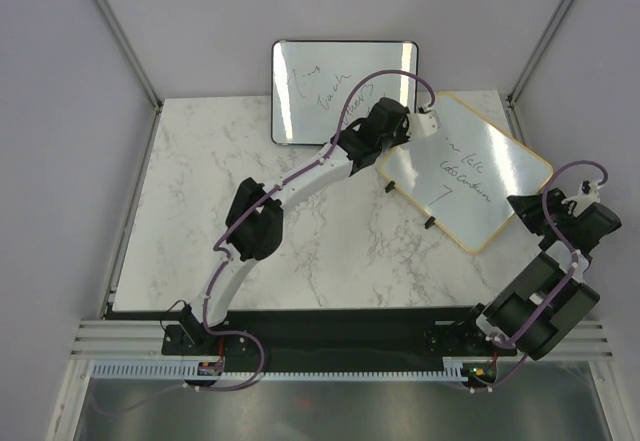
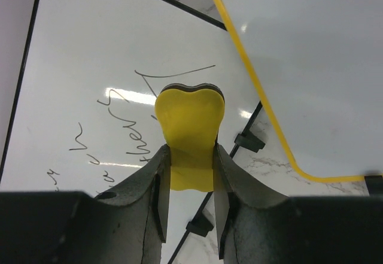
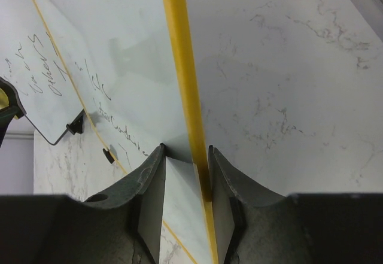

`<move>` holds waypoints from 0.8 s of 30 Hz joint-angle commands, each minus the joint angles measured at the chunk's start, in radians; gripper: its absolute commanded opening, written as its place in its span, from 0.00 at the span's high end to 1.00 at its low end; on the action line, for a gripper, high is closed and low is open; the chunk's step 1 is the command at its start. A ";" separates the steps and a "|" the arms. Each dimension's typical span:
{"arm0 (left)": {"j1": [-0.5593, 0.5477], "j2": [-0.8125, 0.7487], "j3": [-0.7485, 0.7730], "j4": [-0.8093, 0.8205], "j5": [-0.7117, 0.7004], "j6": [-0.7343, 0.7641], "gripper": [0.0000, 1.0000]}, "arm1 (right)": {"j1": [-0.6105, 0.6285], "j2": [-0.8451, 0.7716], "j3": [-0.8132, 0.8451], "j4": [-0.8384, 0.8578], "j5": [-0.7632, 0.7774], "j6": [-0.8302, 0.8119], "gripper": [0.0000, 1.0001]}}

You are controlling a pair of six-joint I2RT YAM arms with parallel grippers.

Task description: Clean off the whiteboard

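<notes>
The whiteboard [image 1: 470, 176] with the tan frame lies tilted at the right of the table, with handwriting on it. In the left wrist view its frame corner [image 2: 263, 105] shows at the upper right. My left gripper [image 1: 425, 121] is at the board's upper left corner, shut on a yellow eraser [image 2: 190, 123] that sticks out between the fingers. My right gripper [image 1: 523, 207] is at the board's right edge. In the right wrist view its fingers [image 3: 149, 186] straddle the frame edge [image 3: 182, 84], not closed on it.
A black-framed whiteboard [image 1: 345, 91] with writing stands at the back, right under the eraser in the left wrist view [image 2: 78, 78]. The marble tabletop [image 1: 200, 201] spreads left and front. Grey walls enclose the sides.
</notes>
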 commanded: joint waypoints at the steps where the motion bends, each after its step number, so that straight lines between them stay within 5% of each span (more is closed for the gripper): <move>1: -0.008 0.016 -0.004 -0.001 0.069 -0.068 0.98 | 0.044 -0.016 -0.020 0.024 0.016 -0.013 0.60; 16: -0.046 0.039 0.028 -0.033 0.374 -0.252 0.98 | 0.134 -0.025 -0.078 0.174 0.037 0.054 0.61; 24: -0.074 0.065 0.051 0.094 0.439 -0.410 0.98 | 0.140 -0.027 -0.162 0.321 0.037 0.139 0.59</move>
